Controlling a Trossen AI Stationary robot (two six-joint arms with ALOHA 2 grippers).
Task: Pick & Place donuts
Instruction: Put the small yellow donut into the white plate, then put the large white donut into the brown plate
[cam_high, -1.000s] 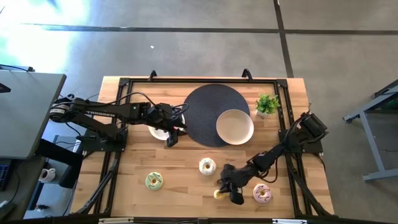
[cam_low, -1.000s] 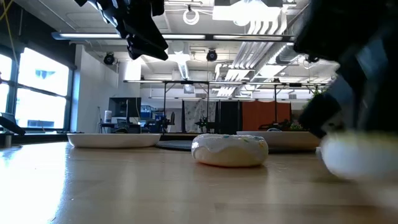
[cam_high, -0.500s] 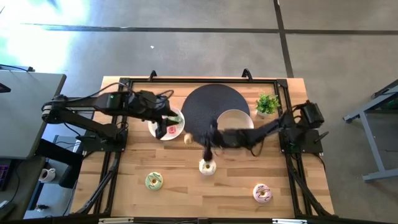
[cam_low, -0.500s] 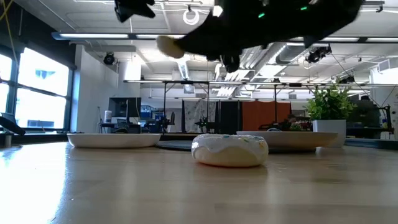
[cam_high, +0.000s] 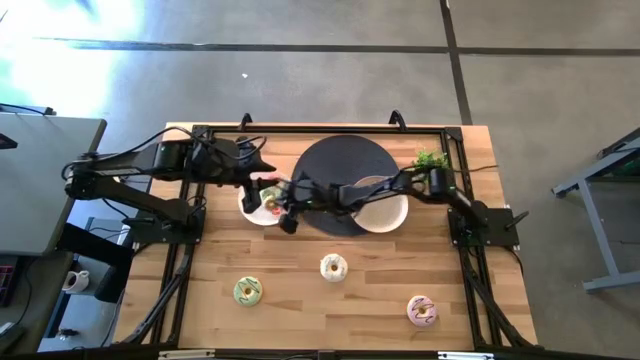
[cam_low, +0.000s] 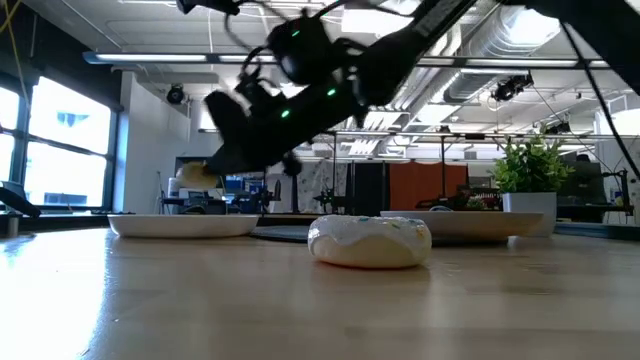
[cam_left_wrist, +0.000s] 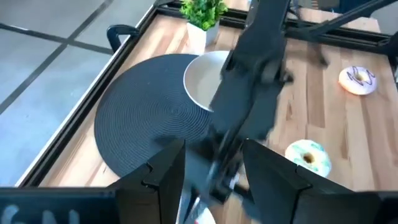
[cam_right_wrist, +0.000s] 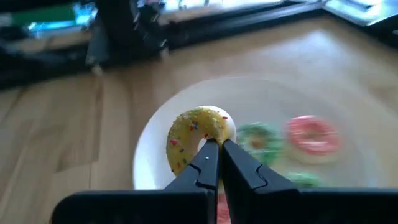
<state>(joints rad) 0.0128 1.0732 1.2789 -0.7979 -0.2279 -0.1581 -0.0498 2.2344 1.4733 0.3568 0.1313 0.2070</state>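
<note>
My right gripper (cam_right_wrist: 217, 149) is shut on a yellow sprinkled donut (cam_right_wrist: 194, 134) above the left white plate (cam_right_wrist: 267, 99). In the high view it (cam_high: 286, 213) reaches across the black disc (cam_high: 330, 160) to that plate (cam_high: 248, 205). Two green donuts (cam_right_wrist: 258, 137) and two pink donuts (cam_right_wrist: 314, 137) lie on the plate. My left gripper (cam_high: 255, 173) is open and empty at the plate's far left side. A white donut (cam_high: 333, 267), a green donut (cam_high: 248, 291) and a pink donut (cam_high: 421, 311) lie flat on the table. My right gripper pinches the yellow donut's ring (cam_right_wrist: 205, 142) between its two fingers, at their free ends. The fingers slant down toward the table's left. The donut (cam_low: 197, 172) is lifted clear, just above the plate (cam_low: 185, 225).
A second white plate (cam_high: 385, 210) rests on the black disc's right part. A small potted plant (cam_high: 430, 165) stands at the far right. A black metal frame (cam_high: 200, 135) runs round the table's edges. The near half of the table holds only the loose donuts.
My right gripper has risen from the table's near right part with the yellow donut, swung toward the far left across the white donut and the black disc, and come down over the left plate. My left gripper has drawn back from the plate toward the far left.
</note>
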